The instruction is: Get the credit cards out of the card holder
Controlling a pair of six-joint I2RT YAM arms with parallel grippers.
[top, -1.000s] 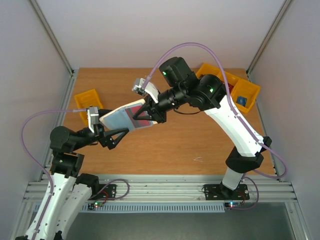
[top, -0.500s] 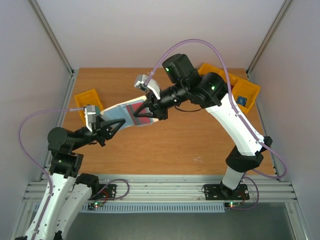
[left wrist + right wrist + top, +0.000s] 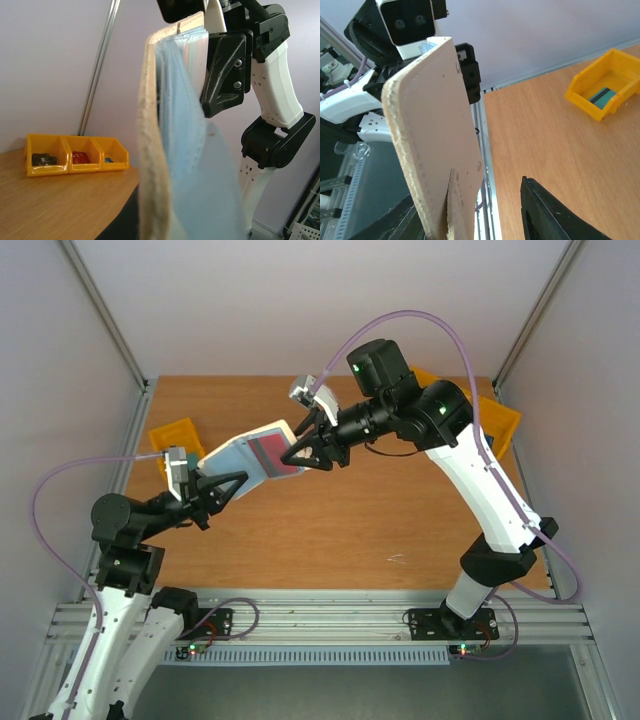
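- One left claw (image 3: 228,485) is sitting nearest, reaching forward over the brown wooden desk (image 3: 350,530). It is pinching narrow on the near, lower end of the card holder and carrying it.
- One flat folding card holder (image 3: 240,455), grey-beige outside and pale blue-grey inside, is hanging in the air above the desk. It is lying opened out, slanting up from the left claw toward the right one.
- One thin rectangular red card (image 3: 272,453) is showing on the pale blue inner face, on the half farther from the left claw. Whether a second card is sitting in the pockets, I cannot tell.
- One right claw (image 3: 305,450) is standing partly open around the holder's far end. In the right wrist view, a clear gap is showing between the holder's beige outer face (image 3: 435,140) and one black finger (image 3: 545,215). Whether the other finger is touching, I cannot tell.
- Farthest back, one single yellow plastic bin (image 3: 178,436) is resting at the desk's left edge. A row of yellow bins (image 3: 500,420) is sitting at the right corner, partly hidden behind the right arm. The left wrist view is showing three joined compartments (image 3: 75,155).
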